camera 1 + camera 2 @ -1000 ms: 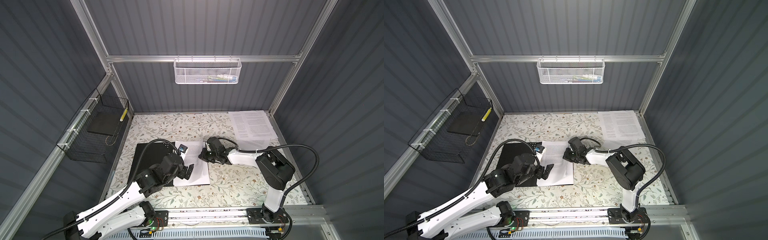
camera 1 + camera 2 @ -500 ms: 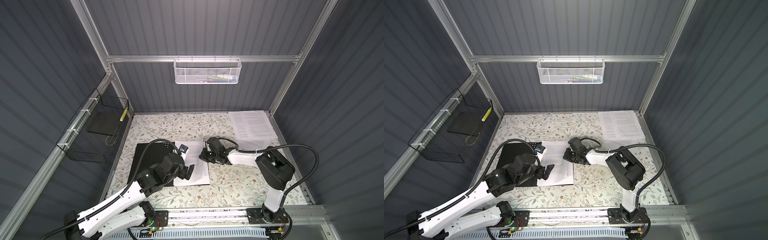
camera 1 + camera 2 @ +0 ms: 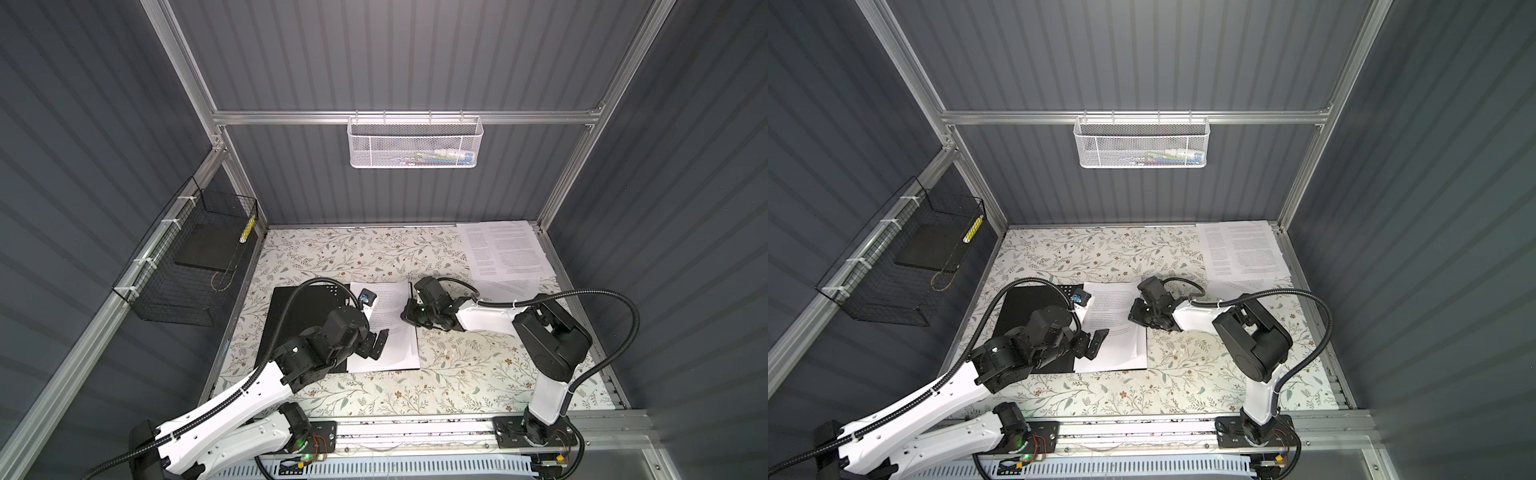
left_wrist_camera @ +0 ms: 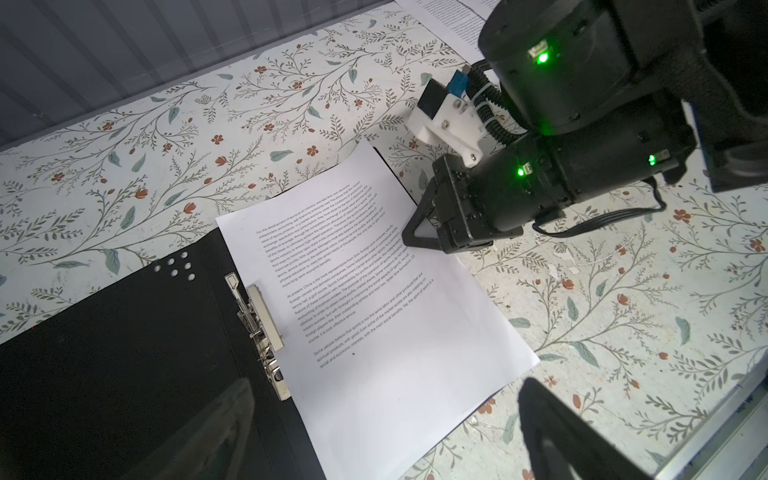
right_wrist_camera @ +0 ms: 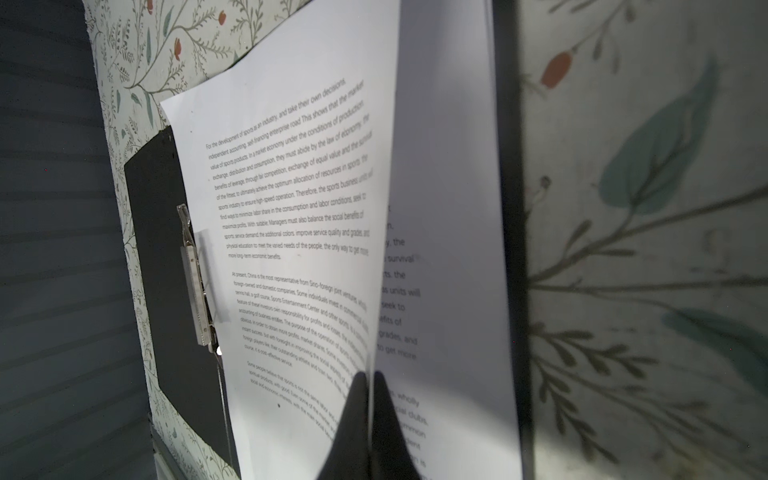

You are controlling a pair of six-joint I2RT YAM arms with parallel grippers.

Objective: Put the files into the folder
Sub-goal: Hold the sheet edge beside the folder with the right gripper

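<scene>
Left wrist view puts my left claw (image 4: 386,386) nearest the base rail. Its two fingers (image 4: 557,432) are spread as wide as they go, with nothing between them, and it hovers over the near end of the paper. That arm is raised, folds sharply at the elbow in the near left corner and reaches back toward the middle.

One folder (image 3: 299,316) lies open and flat on the table (image 3: 457,374), left of centre, with one metal clip (image 4: 259,324) along its spine. I count two sheets on its right half. The top sheet (image 5: 291,228) is lifted along its right edge, and a second sheet (image 5: 449,166) lies flat under it.

My right claw (image 5: 369,386) is pinched tight on that raised edge, low over the folder. The right arm rises from the near right, folds at a high elbow and reaches left across the table.

Just beyond it a lone sheet (image 3: 513,286) shows partly from under the forearm. In the far right corner lies a stack of sheets (image 3: 503,249), fanned so that at least three edges show; the full number I cannot tell.

Two baskets hang on the walls: one black wire basket (image 3: 183,282) on the left, holding one dark slab (image 3: 208,251), and one white mesh basket (image 3: 415,145) on the back rail
</scene>
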